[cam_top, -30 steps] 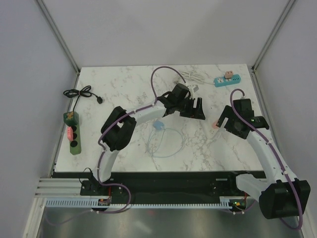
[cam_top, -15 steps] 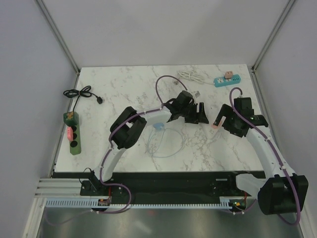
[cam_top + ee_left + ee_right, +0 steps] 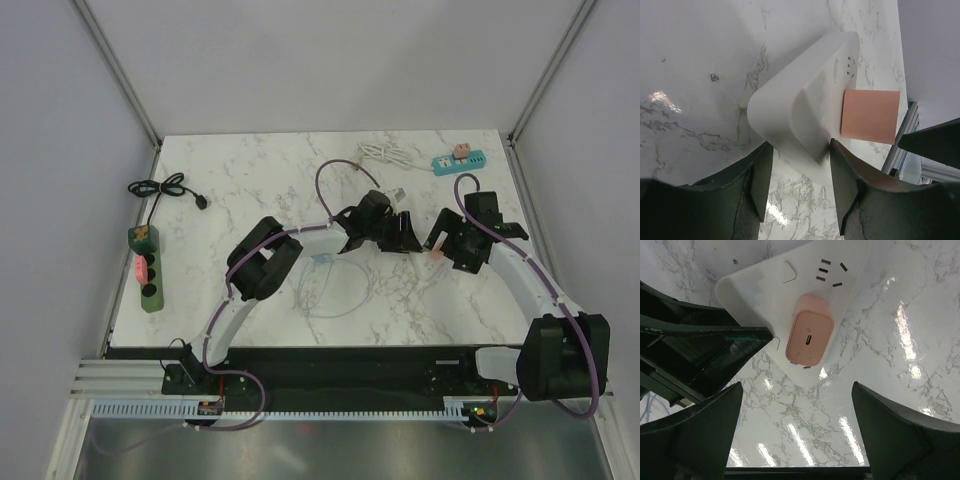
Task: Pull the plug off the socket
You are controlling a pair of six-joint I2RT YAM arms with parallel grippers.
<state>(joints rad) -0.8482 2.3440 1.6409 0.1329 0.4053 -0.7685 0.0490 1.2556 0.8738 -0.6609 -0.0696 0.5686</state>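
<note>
we see a white marble tabletop (image 3: 250,190) boxed in by plain grey walls (image 3: 330,60). aluminium posts (image 3: 117,75) rise at its back corners.

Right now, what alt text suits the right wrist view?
A pink plug sits in a white socket block on a marble table. The right arm's dark fingers stand wide apart below it; the left arm's fingers reach in from the left.
</note>
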